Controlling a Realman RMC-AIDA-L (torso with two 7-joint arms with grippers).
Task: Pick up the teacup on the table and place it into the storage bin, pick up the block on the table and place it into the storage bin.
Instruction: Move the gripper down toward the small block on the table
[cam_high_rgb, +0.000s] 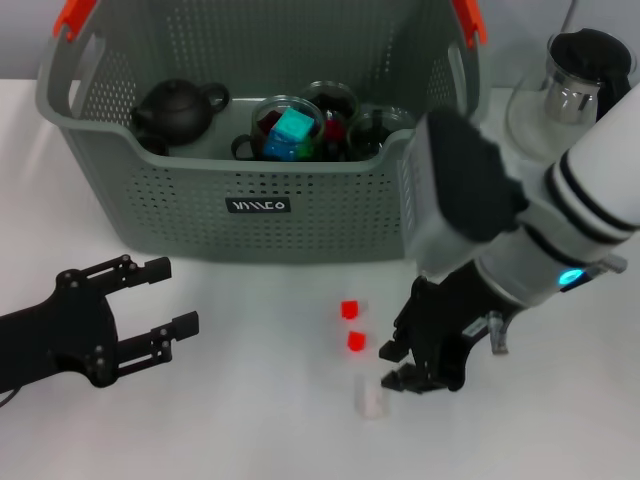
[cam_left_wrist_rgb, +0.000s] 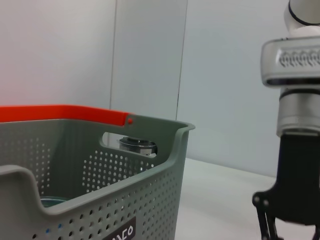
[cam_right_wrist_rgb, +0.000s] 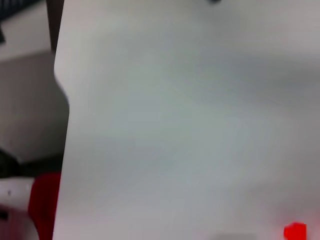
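**Red blocks wait in front of the bin**

Grey storage bin (cam_high_rgb: 250, 190) already holds cups, so the block step appears to be in hand. Two small red blocks (cam_high_rgb: 355, 341) lie just before it. The right gripper (cam_high_rgb: 398, 365), empty and just starting to open, hovers beside them; it must centre, then close. The left gripper (cam_high_rgb: 160, 296) idles spread, left of the bin.

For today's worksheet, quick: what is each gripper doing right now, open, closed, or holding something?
Left gripper: open, holding nothing, low over the table left of the storage bin.
Right gripper: near two small red blocks; nearly closed, just starting to open.
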